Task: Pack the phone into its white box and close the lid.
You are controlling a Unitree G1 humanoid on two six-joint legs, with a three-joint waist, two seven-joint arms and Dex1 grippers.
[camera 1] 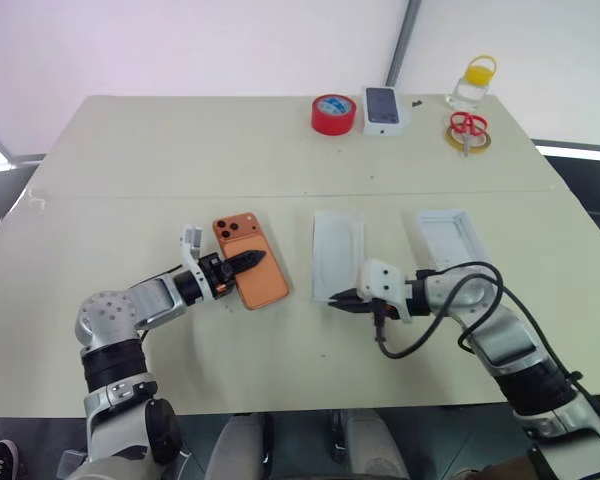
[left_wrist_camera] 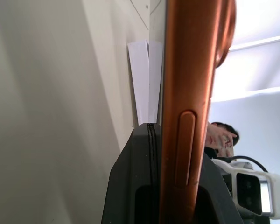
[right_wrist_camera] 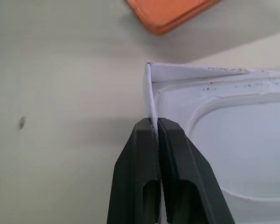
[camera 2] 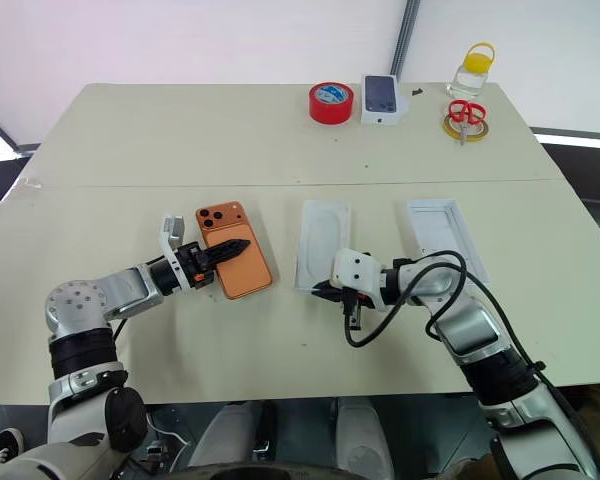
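The orange phone lies left of the table's middle, its camera cluster at the far corner. My left gripper reaches in from the left and is shut on the phone; the left wrist view shows the phone's orange side edge between the black fingers. The white box lies open just right of the phone. At the box's near left corner my right gripper is shut on the thin rim, with the wall pinched between the fingers. Further right, apart from both grippers, the lid lies open side up.
At the table's far edge stand a red tape roll, a small white box with a dark phone picture, red scissors on a yellow ring and a clear jar with a yellow handle. A black cable loops by my right wrist.
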